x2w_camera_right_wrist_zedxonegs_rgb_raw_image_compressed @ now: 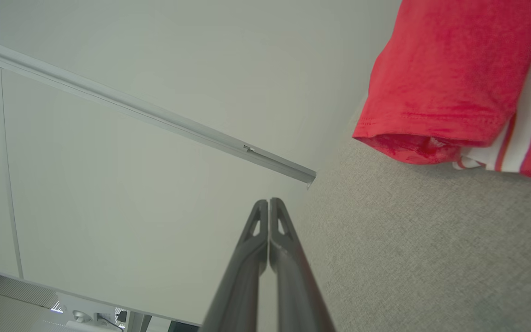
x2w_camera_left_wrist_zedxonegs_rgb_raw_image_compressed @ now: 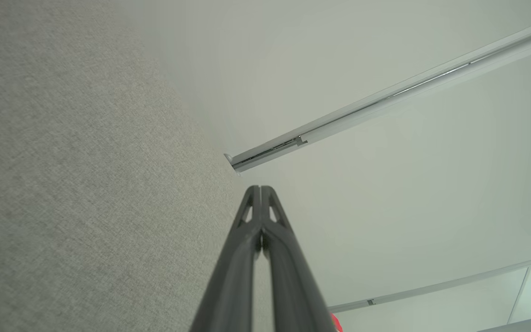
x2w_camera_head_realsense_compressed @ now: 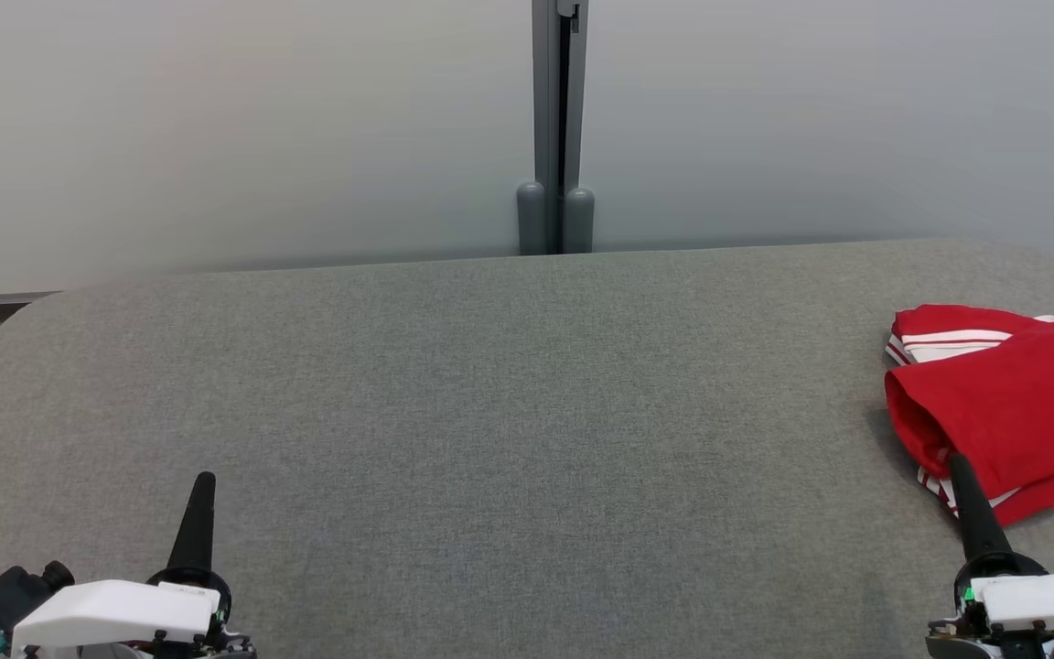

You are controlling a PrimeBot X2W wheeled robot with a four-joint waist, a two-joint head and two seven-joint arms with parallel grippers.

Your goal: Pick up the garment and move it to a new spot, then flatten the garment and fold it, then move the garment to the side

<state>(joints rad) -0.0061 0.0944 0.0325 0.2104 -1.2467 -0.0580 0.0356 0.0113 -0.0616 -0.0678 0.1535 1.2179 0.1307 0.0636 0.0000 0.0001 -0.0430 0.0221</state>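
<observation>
Both pincers sit low at the front of the head view. The left pincer point(x2w_camera_head_realsense_compressed: 205, 480) is at the lower left and the right pincer point(x2w_camera_head_realsense_compressed: 955, 460) at the lower right. Each has its two dark fingers pressed together into a single point and grips nothing. The wrist views confirm this: the left pincer point(x2w_camera_left_wrist_zedxonegs_rgb_raw_image_compressed: 261, 188) and the right pincer point(x2w_camera_right_wrist_zedxonegs_rgb_raw_image_compressed: 269, 200) each show their tips meeting.

The garment point(x2w_camera_head_realsense_compressed: 1012, 403) is red with white stripes and a black mark edged in white. It lies folded in a compact bundle at the right end of the counter point(x2w_camera_head_realsense_compressed: 509, 412), partly cut off by the picture's edge. In the head view the right pincer's tip overlaps the near hem. From the right wrist, grey cloth shows between the fingers and the garment point(x2w_camera_right_wrist_zedxonegs_rgb_raw_image_compressed: 445, 78), whose open red hem faces them.

Grey fabric covers the counter, which has rounded far corners. Behind it stand pale wall panels joined by a grey post point(x2w_camera_head_realsense_compressed: 556, 128).
</observation>
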